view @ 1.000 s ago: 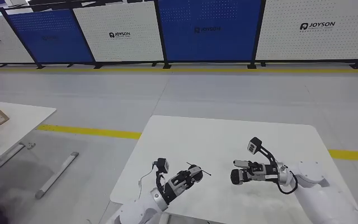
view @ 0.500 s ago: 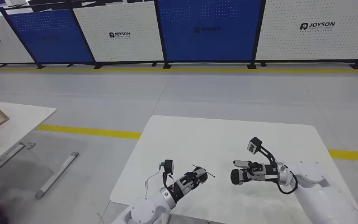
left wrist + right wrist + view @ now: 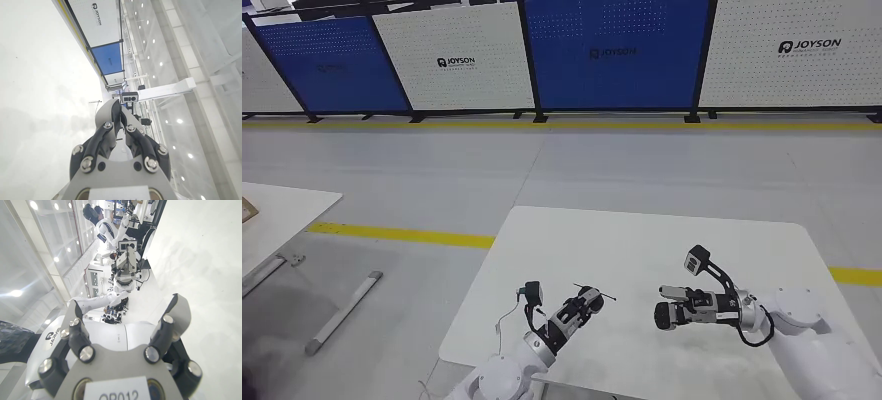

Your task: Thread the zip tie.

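Black zip tie point(image 3: 607, 296), just one, pinched in the left end effector point(image 3: 589, 297); well apart, the right end effector point(image 3: 124, 302) gapes above the tabletop point(image 3: 642, 240).

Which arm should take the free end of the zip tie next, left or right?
Right, probably. The right gripper is open and empty and faces the left gripper, whose fingers are already shut on the zip tie, so the left has no spare grip.

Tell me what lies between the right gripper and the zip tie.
Nothing but bare white table, as the top view shows: the right gripper hangs open, apart from the zip tie in the left gripper.
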`<state>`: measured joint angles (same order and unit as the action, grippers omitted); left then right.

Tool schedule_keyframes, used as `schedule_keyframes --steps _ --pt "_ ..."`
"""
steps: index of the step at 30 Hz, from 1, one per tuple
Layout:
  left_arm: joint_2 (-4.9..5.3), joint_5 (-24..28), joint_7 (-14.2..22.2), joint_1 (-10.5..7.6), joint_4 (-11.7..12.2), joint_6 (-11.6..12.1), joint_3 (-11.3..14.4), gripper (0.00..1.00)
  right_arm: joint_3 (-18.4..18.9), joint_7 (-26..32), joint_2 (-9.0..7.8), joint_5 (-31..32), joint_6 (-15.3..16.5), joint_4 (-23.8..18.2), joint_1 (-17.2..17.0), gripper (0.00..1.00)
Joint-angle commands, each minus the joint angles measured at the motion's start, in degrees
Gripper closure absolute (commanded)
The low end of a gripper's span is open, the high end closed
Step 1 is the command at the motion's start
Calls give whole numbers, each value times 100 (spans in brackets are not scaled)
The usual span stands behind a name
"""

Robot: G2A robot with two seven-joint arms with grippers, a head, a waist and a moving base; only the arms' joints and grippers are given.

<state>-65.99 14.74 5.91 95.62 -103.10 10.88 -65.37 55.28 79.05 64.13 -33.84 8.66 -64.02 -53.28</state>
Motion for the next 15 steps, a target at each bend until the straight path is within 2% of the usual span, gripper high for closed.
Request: schedule_keyframes --steps 1,6,9,11,13,15 --pt "0 0 -2 0 0 1 0 100 0 0 0 0 0 0 0 0" --pt "0 0 -2 0 0 1 0 100 0 0 0 0 0 0 0 0" --pt "0 0 -2 0 0 1 0 100 -48 -305 -45 778 36 -488 -16 0" --pt "0 0 -2 0 0 1 0 100 40 -416 -118 1371 -122 -765 32 0" --pt "0 0 -2 0 0 1 0 100 193 -447 -215 1944 -416 -1112 55 0" --pt "0 0 -2 0 0 1 0 100 341 -252 -317 2415 -696 -1464 36 0"
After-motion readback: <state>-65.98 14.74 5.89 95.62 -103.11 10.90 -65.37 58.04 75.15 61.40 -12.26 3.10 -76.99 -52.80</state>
